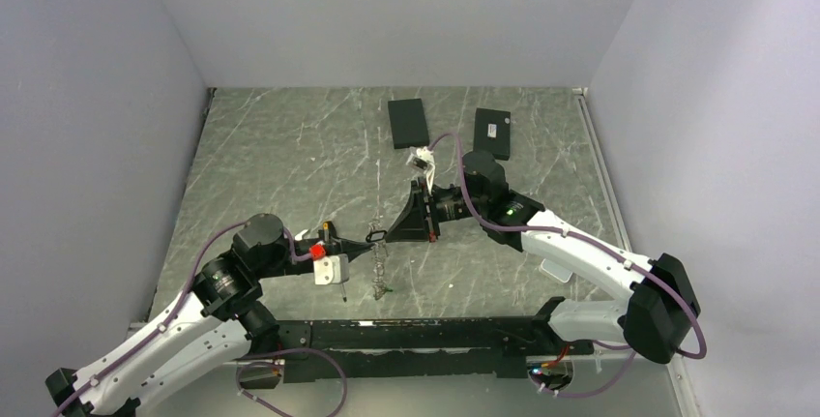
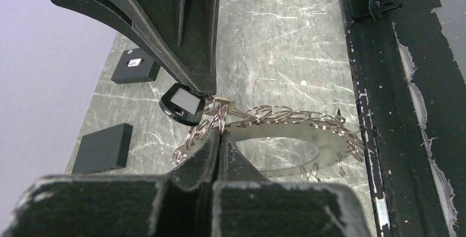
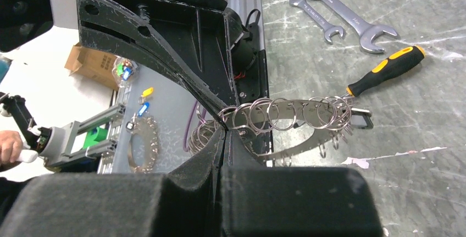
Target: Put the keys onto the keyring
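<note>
Above the middle of the grey-green marbled table (image 1: 290,156), towards its near edge, the two arms meet tip to tip. The right gripper (image 3: 225,136) has its fingers pressed together on what looks like the blade of a silver metal key with a square black plastic head (image 2: 180,104). The left gripper (image 2: 220,138), squeezed just as tight, pinches into the keyring (image 2: 297,133), a flat grey metal band looped round and strung with many small wire split rings, which hangs down between them. I'd judge the key is not yet threaded. Each hold is slim. If the key twists in that narrow pinch, its hole will miss the wire end, and the dangling band's weight could swing and drag the ring free. The fingertips nearly touch, so a misjudged push could knock them together and drop the key. Two silver wrenches (image 3: 346,11) and a yellow-and-black-handled screwdriver (image 3: 387,66) lie further off on the table.
</note>
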Robot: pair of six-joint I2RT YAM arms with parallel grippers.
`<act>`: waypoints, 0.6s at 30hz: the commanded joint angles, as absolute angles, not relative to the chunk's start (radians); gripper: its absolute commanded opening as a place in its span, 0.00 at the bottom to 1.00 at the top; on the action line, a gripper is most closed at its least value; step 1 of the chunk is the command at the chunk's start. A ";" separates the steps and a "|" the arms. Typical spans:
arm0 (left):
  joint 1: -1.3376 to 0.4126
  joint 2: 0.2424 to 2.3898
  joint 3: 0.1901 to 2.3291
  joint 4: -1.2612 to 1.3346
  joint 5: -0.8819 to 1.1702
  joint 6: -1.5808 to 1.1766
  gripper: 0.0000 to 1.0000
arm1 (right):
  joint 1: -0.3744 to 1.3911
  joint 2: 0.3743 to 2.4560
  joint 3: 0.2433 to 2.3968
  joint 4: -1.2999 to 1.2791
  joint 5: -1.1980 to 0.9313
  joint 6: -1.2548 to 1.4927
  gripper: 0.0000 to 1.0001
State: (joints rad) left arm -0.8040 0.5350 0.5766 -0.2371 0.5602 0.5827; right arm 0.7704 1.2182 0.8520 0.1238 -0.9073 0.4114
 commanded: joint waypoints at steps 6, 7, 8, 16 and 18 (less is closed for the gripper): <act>-0.805 0.536 0.602 -0.166 0.556 0.584 0.00 | 0.797 1.208 0.905 0.137 -0.940 0.398 0.00; -0.805 0.537 0.604 -0.168 0.555 0.583 0.00 | 0.800 1.208 0.908 0.136 -0.940 0.397 0.00; -0.805 0.537 0.604 -0.169 0.552 0.583 0.00 | 0.803 1.208 0.909 0.133 -0.940 0.396 0.00; -0.805 0.536 0.606 -0.181 0.532 0.583 0.00 | 0.810 1.204 0.914 0.124 -0.937 0.394 0.00; -0.805 0.538 0.608 -0.186 0.523 0.583 0.00 | 0.811 1.205 0.917 0.119 -0.934 0.394 0.00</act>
